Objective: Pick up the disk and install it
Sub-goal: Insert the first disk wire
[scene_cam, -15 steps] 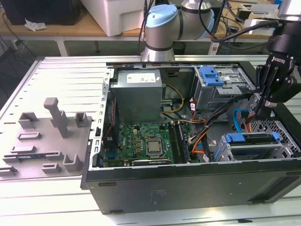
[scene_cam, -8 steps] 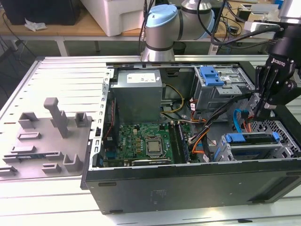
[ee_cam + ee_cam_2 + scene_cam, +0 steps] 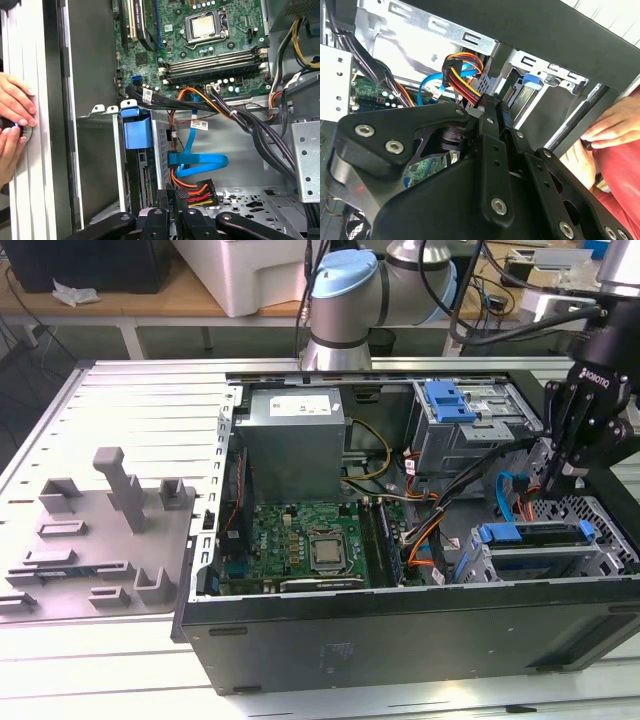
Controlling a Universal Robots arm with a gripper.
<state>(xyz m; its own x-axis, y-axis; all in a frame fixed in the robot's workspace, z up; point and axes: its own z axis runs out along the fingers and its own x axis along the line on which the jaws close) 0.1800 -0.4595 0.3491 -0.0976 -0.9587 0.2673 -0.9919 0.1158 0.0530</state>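
Workshop table (image 3: 120, 400) is carrying the open PC case (image 3: 400, 640), hand (image 3: 553, 480) is hanging fingers-together among the cables (image 3: 240, 117) beside the caged disk (image 3: 530, 534), risking snagging the power connector (image 3: 197, 192).

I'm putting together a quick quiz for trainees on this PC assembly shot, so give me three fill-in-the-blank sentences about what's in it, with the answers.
The motherboard in the open computer case is ____ in colour.
The gripper hangs at the exterior view's ____ end of the case.
The disk sits in a drive cage with a ____ carrier around it.
Missing words: green; right; blue.
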